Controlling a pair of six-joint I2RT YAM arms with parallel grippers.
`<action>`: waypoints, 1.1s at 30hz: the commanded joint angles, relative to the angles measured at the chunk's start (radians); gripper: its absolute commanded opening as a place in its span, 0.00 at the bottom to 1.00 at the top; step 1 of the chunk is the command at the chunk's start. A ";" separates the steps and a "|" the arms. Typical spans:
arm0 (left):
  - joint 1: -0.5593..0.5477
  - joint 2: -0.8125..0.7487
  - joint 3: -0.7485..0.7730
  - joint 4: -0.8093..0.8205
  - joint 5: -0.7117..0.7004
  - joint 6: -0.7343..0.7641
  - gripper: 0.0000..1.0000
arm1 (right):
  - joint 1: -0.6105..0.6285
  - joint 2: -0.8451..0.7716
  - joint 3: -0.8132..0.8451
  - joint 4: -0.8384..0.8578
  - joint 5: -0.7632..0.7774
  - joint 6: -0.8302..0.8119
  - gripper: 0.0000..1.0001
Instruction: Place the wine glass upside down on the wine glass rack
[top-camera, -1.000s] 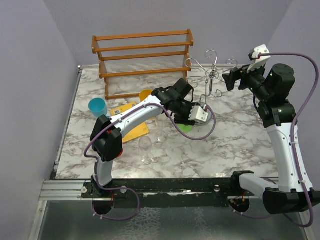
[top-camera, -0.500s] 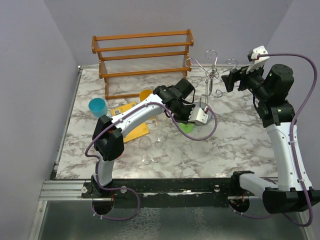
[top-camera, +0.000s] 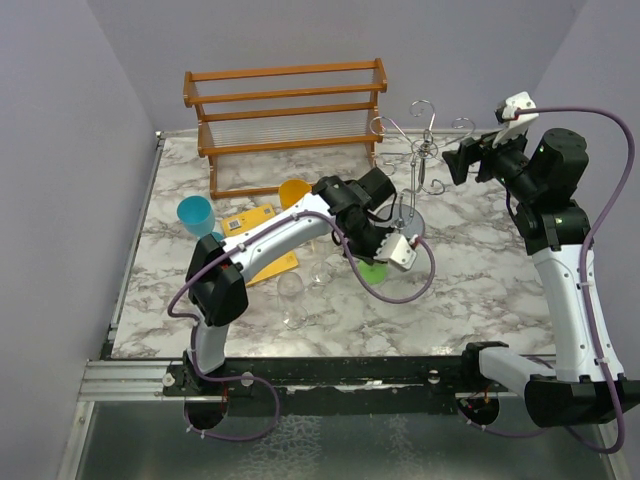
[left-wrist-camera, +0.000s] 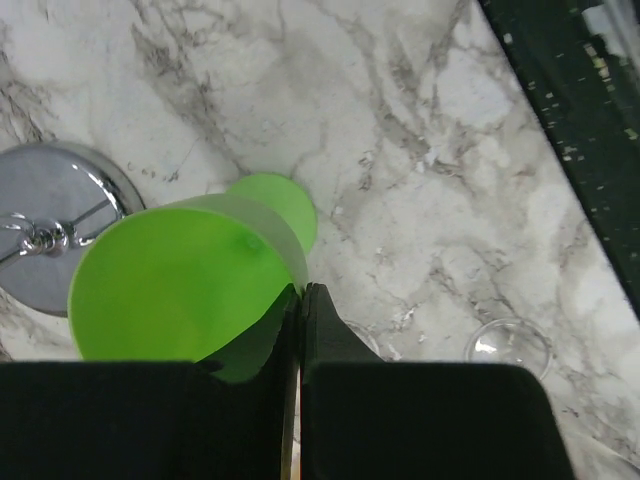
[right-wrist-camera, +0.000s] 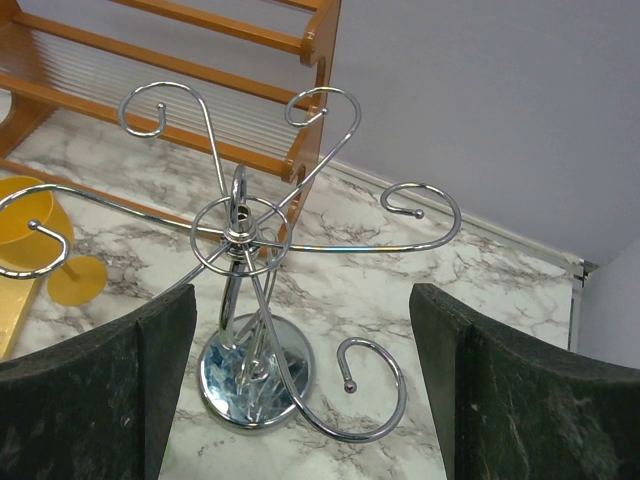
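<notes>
A green wine glass (left-wrist-camera: 170, 290) stands near upright, its round foot (left-wrist-camera: 285, 205) on the marble. My left gripper (left-wrist-camera: 301, 290) is shut on its rim, one finger inside the bowl and one outside. From above, that gripper (top-camera: 388, 247) sits over the green glass (top-camera: 374, 270), just in front of the wine glass rack (top-camera: 420, 150). The rack is silver wire with curled arms (right-wrist-camera: 238, 235) and a shiny disc base (right-wrist-camera: 255, 375). My right gripper (right-wrist-camera: 302, 295) hovers open to the right of the rack, nothing between its fingers.
Two clear glasses (top-camera: 292, 290) stand near the left forearm. An orange wine glass (top-camera: 293, 192), a blue cup (top-camera: 196, 214) and a yellow board (top-camera: 265, 250) lie to the left. A wooden slatted shelf (top-camera: 285, 110) stands at the back.
My left gripper has shut on the green glass's rim and shifted a little toward the near side. The right arm has stayed put.
</notes>
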 joint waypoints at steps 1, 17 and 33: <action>-0.014 -0.168 0.009 -0.072 0.171 0.017 0.00 | -0.004 0.022 0.050 0.002 -0.079 -0.014 0.85; 0.027 -0.484 0.130 0.139 0.177 -0.447 0.00 | -0.004 0.094 0.275 -0.114 -0.315 0.152 0.83; 0.313 -0.524 0.309 0.489 0.090 -0.860 0.00 | 0.043 0.221 0.401 -0.107 -0.474 0.337 0.74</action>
